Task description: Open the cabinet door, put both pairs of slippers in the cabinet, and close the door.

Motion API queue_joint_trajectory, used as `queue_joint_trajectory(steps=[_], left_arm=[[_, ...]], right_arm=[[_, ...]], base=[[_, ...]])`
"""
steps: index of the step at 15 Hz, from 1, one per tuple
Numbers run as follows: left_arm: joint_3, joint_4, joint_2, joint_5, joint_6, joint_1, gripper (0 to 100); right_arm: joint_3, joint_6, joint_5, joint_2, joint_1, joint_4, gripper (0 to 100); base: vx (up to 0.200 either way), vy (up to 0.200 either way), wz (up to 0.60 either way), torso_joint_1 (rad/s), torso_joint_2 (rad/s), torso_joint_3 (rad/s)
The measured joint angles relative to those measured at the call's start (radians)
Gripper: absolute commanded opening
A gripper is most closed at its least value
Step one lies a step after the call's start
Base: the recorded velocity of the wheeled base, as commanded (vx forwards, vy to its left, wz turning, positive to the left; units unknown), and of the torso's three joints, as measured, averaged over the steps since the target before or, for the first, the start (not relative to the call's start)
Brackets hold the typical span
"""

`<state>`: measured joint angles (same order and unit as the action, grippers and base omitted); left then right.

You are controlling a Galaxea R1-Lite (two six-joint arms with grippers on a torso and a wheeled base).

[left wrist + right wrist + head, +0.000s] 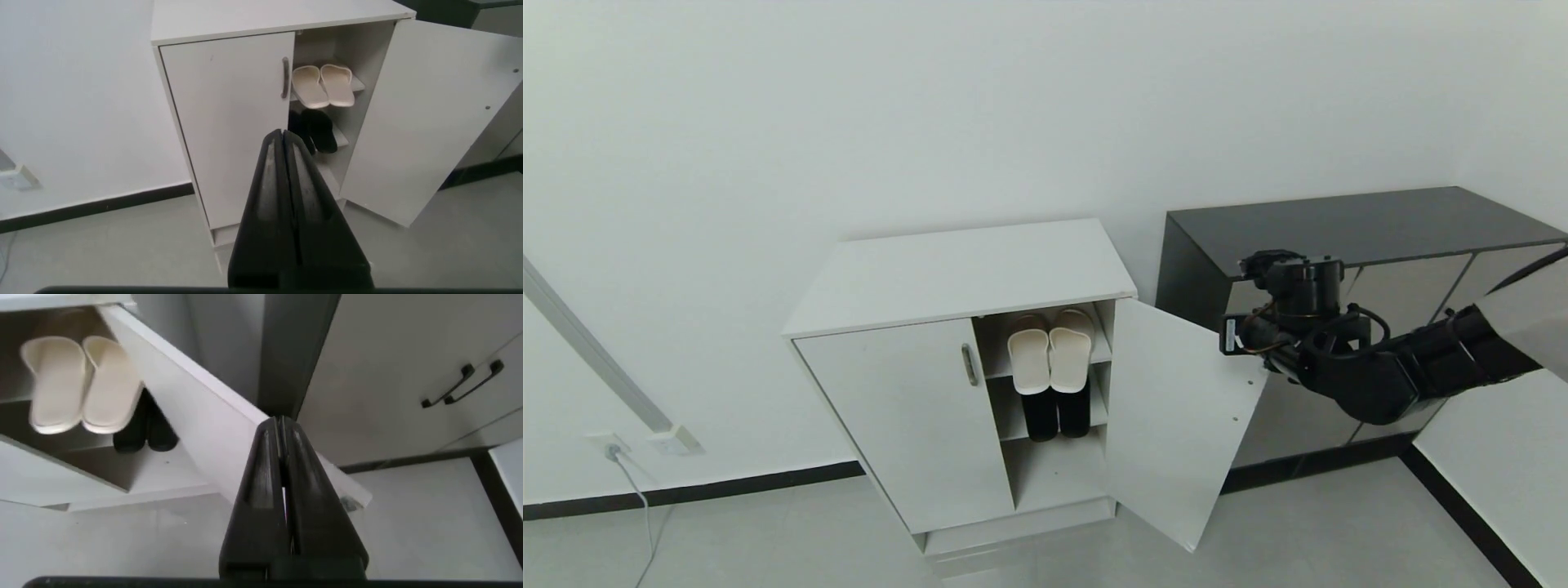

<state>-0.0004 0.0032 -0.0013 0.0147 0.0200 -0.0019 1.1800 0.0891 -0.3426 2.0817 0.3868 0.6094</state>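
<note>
already both pairs are stowed in the white cabinet (956, 273), the white slippers (1049, 355) one shelf above the black slippers (1056, 412). only the right-hand door (1176, 408) is left to be shut. it stands swung out toward the robot's right, its long free edge upright. the right gripper (1235, 336), fingers pressed together on nothing, is seen just beside the top of that edge. the left gripper (283, 135), likewise closed, is held well apart, so a leftward push is judged best made by the right arm.
</note>
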Motion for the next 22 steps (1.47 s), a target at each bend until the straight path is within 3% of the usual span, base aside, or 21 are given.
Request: queue_joint_trajectory(steps=[9,15,19,22], left_arm=[[0.0,0.0,0.0,0.0,0.0,0.0,0],[0.0,0.0,0.0,0.0,0.0,0.0,0],[0.0,0.0,0.0,0.001,0.0,0.001,0],[0.0,0.0,0.0,0.0,0.0,0.0,0]], right_arm=[[0.076,0.001,0.022,0.129,-0.058,0.01,0],[0.047,0.002,0.02,0.145,-0.061,0.031,0],[-0.112,0.002,0.02,0.086,0.02,0.134,0],[-0.288,0.001,0.019,-0.01,0.158,0.238,0]], base=[[0.0,0.0,0.0,0.0,0.0,0.0],[0.0,0.0,0.0,0.0,0.0,0.0],[0.0,0.0,0.0,0.0,0.0,0.0],[0.0,0.0,0.0,0.0,0.0,0.0]])
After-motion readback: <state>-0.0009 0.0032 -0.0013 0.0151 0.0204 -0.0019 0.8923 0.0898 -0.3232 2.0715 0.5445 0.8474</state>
